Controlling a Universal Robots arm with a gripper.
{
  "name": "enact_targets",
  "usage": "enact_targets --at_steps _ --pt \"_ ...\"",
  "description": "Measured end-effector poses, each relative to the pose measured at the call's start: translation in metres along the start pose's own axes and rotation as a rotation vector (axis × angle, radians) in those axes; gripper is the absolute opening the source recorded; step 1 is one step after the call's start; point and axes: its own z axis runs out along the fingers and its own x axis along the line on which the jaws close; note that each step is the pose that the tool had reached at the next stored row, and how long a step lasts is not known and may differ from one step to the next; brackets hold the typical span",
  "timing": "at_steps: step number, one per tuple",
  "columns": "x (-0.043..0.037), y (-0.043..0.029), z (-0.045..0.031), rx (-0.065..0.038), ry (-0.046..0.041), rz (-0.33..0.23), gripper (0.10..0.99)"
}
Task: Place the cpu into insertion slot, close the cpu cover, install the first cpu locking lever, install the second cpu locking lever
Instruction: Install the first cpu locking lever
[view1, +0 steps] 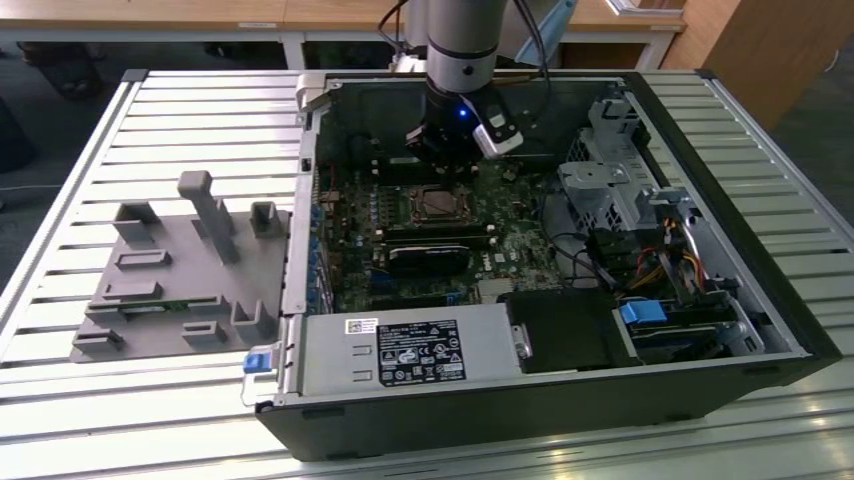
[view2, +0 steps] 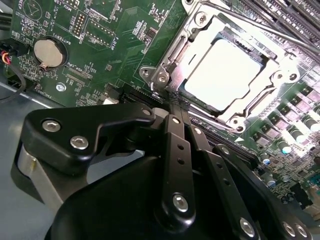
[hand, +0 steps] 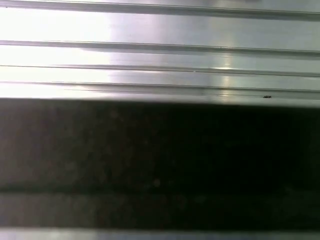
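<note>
Inside the open computer case (view1: 747, 300) on the slatted desk (view1: 80, 150), we see the hand (view2: 175, 107) clenched, fingers (view2: 172, 131) together, empty. The cpu (view2: 223, 74) sits in its socket just beyond the fingertips, the cpu cover (view2: 176, 49) lying closed around it.

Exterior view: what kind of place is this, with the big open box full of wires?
Probably a robotics lab or workshop. An open computer case lies on a ribbed metal workbench, a robot arm reaches down into it, and a grey holder for parts sits beside it.
</note>
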Motion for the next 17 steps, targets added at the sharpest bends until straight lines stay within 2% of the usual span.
enact_targets --at_steps 6,17 --pt "0.0 0.0 -0.0015 0.001 0.0004 0.0 0.122" --pt "-0.0006 -0.0001 0.0 0.015 0.0007 0.001 0.122"
